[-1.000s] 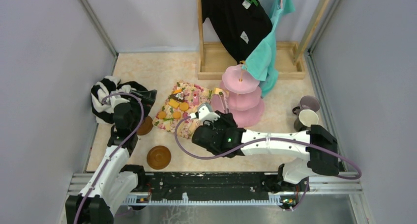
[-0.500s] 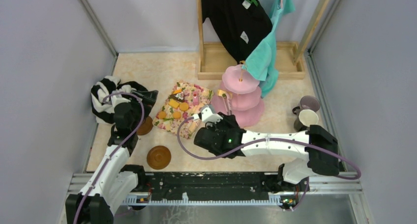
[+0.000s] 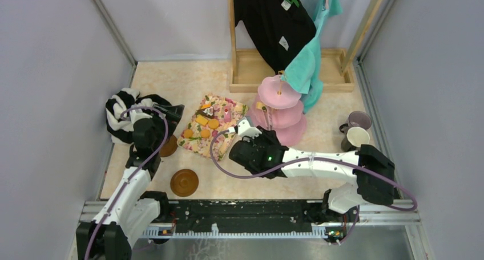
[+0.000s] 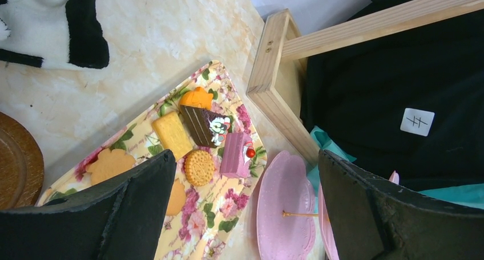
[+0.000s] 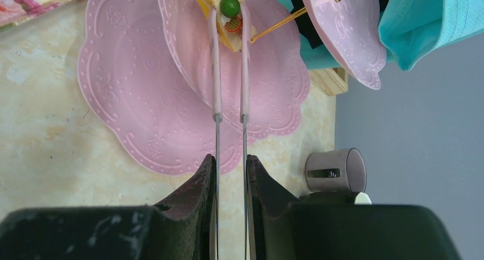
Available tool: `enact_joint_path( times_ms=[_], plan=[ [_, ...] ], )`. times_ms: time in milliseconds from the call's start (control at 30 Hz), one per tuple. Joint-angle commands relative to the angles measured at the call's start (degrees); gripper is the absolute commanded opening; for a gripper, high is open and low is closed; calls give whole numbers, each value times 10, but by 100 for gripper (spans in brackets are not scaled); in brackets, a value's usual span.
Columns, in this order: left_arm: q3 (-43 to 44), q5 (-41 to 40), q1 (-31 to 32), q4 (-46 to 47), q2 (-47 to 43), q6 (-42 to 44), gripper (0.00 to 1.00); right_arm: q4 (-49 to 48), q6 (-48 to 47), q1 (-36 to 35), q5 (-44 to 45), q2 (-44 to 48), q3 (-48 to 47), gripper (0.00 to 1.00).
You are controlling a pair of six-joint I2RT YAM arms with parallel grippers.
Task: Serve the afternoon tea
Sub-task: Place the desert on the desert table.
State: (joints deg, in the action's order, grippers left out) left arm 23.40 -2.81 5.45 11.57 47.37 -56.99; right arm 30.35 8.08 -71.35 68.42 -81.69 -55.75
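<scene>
The pink three-tier cake stand (image 3: 279, 109) stands right of centre. My right gripper (image 3: 246, 129) is shut on pink-tipped metal tongs (image 5: 229, 89). The tongs pinch a yellow pastry topped with a green ball (image 5: 228, 9) over the stand's middle tier (image 5: 274, 83). Whether the pastry touches the tier I cannot tell. Several small pastries (image 4: 200, 167) lie on the floral tray (image 3: 224, 109). My left gripper (image 4: 245, 157) is open and empty above the tray's left edge. The lilac mug (image 3: 359, 120) and cream mug (image 3: 357, 137) stand at the right. One brown saucer (image 3: 184, 182) lies near front; the other (image 3: 168, 146) sits partly under my left arm.
A black-and-white striped garment (image 3: 120, 114) lies at the far left. A wooden rack (image 3: 251, 66) with black and teal clothes hanging stands at the back, close behind the cake stand. Grey walls close in both sides.
My right arm has carried the tongs and the yellow pastry slightly to the right, over the stand. The left arm has not moved.
</scene>
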Motion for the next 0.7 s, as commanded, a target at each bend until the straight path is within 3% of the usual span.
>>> enact_joint_path(
  times_ms=[0, 467, 667],
  plan=[
    [8, 9, -4, 19, 5, 1, 99, -53, -28, 12, 6, 28, 2, 0],
    [7, 10, -3, 27, 15, 0, 99, -83, -57, 31, -8, 16, 1, 0],
    [6, 11, -3, 29, 16, 0, 99, -73, -45, 31, -6, 11, 5, 20]
  ],
)
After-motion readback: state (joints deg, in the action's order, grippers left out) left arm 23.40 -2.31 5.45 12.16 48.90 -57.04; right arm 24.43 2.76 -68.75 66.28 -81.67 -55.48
